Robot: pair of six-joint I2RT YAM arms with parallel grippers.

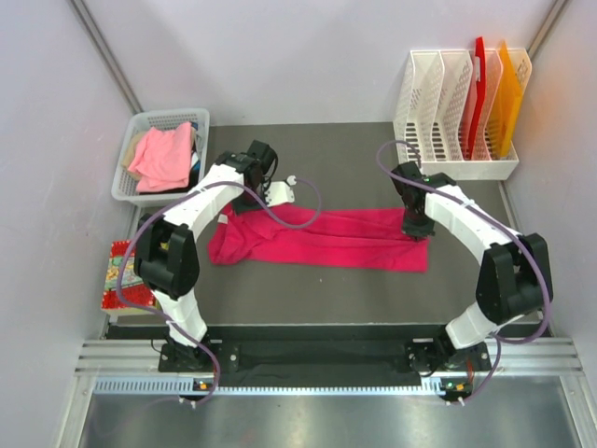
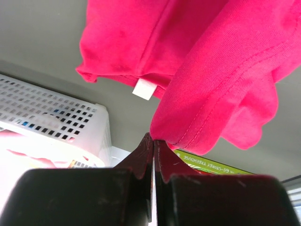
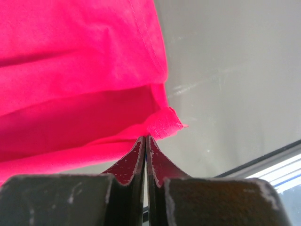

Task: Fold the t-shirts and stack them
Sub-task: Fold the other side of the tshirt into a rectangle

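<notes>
We see the plain, soft magenta-pink t-shirt [image 1: 322,238] drawn out as a long band on the dark bench [image 1: 336,294]. Its long axis runs straight from the left tool [image 1: 244,203] to the right tool [image 1: 417,227], so each arm has one end of the cloth at its own tips and neither is the nearer. In the left wrist view the black fingers are pressed together on a stitched hem, and the cloth bunches just beyond the tips with a small white label [image 2: 144,88] showing further out. In the right wrist view the fingers are likewise clamped, pinching a hemmed corner, and the rest of the shirt spreads ahead and to the left of that tool. Both gripped edges are raised off the bench. A paler salmon-pink cloth t-shirt [image 1: 160,157] lies in the white plastic basket [image 1: 124,170], beyond and to the left of the left tool. We judge that the next fold turns on that shared axis: both tools must travel together across it, or one end must be carried along it to meet the other.
</notes>
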